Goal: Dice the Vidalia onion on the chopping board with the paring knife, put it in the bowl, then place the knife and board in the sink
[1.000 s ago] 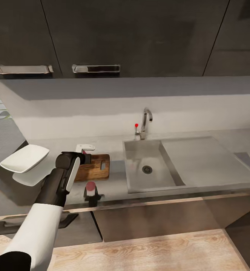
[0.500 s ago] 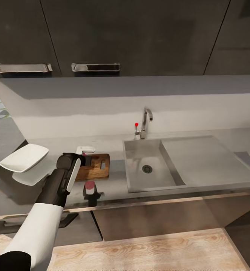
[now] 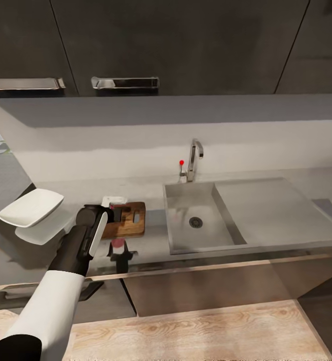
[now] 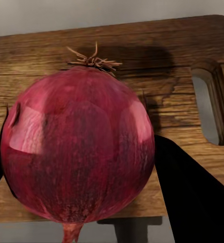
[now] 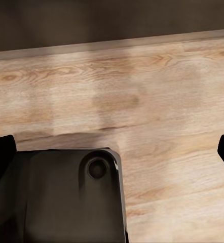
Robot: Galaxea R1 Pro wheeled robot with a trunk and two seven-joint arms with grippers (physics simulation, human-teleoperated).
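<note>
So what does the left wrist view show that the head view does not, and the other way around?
Left wrist view alone: the onion close up, dark red with a dry tuft, gripped between the left hand's fingers. Head view alone: the sink with no onion in it, the tap and the white bowl. Both: the chopping board with its handle slot.
</note>
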